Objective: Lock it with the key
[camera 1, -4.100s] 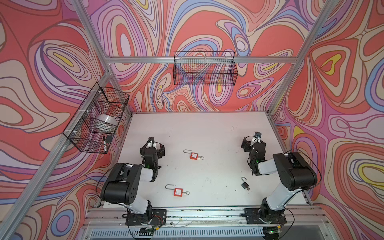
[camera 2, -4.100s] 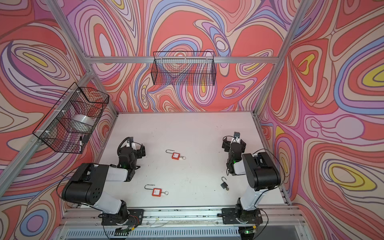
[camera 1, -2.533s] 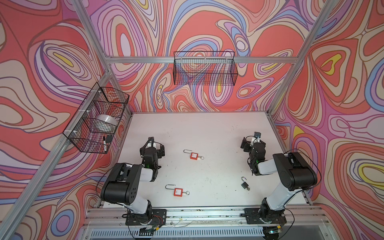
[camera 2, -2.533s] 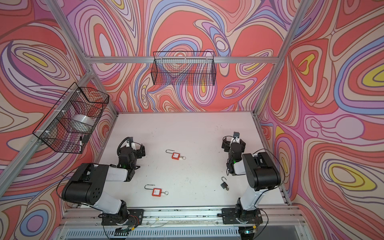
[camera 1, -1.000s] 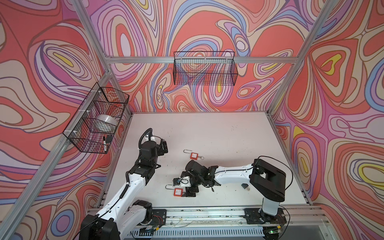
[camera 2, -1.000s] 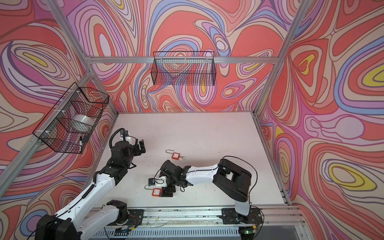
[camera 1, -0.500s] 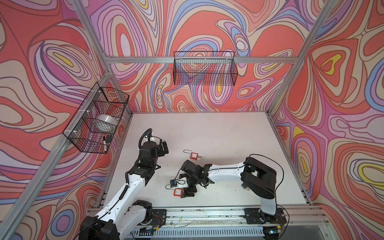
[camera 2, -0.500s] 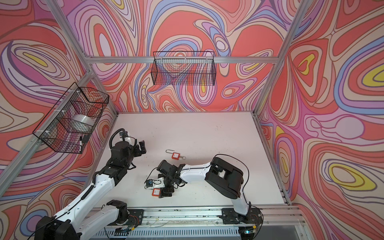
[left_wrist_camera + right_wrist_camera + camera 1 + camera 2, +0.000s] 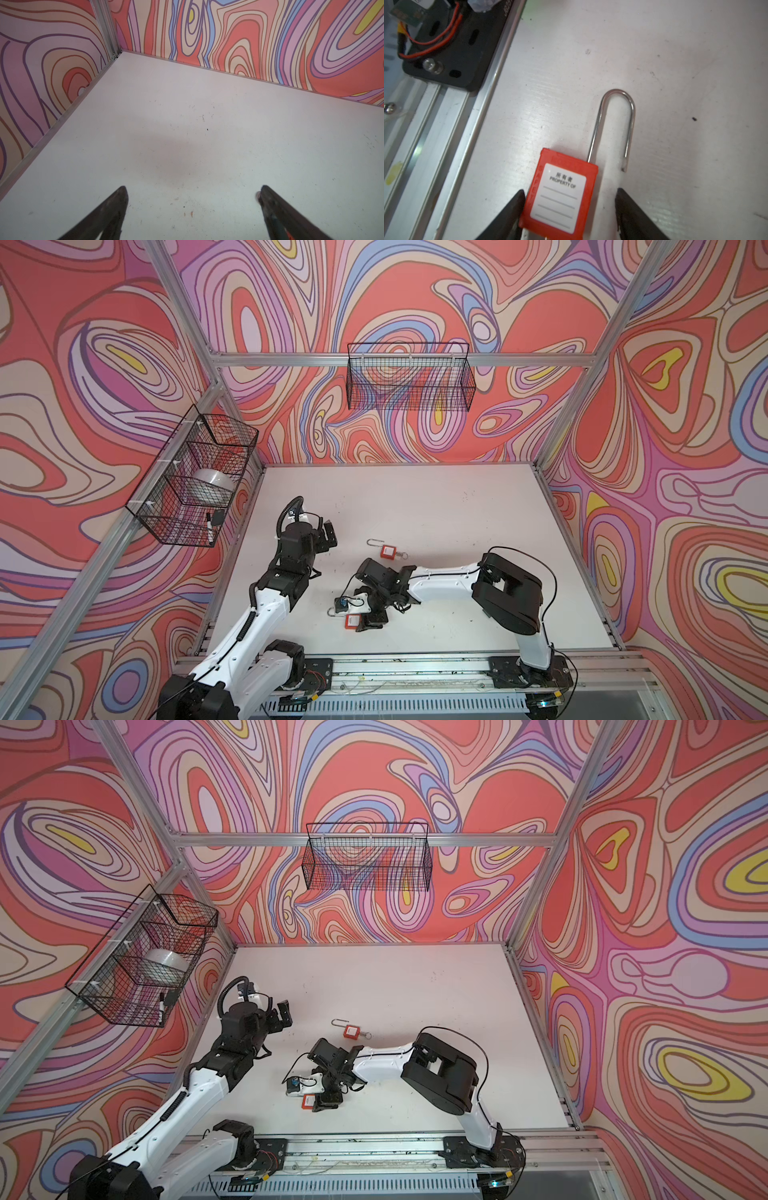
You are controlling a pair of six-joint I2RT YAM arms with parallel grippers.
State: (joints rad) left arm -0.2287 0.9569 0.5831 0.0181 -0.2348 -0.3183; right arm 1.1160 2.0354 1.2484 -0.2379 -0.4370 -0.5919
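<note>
Both jaws of the right hand point(image 9: 570, 191) straddle the red padlock point(image 9: 558, 199), unclamped, lining up a grip; left hand point(image 9: 193, 187) hangs open.

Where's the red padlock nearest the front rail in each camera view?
Both top views: near red padlock lies low centre, just behind the rail.
Left wrist: not in view.
Right wrist: low centre, between the right gripper fingers.
Shared landmark: front aluminium rail.
</note>
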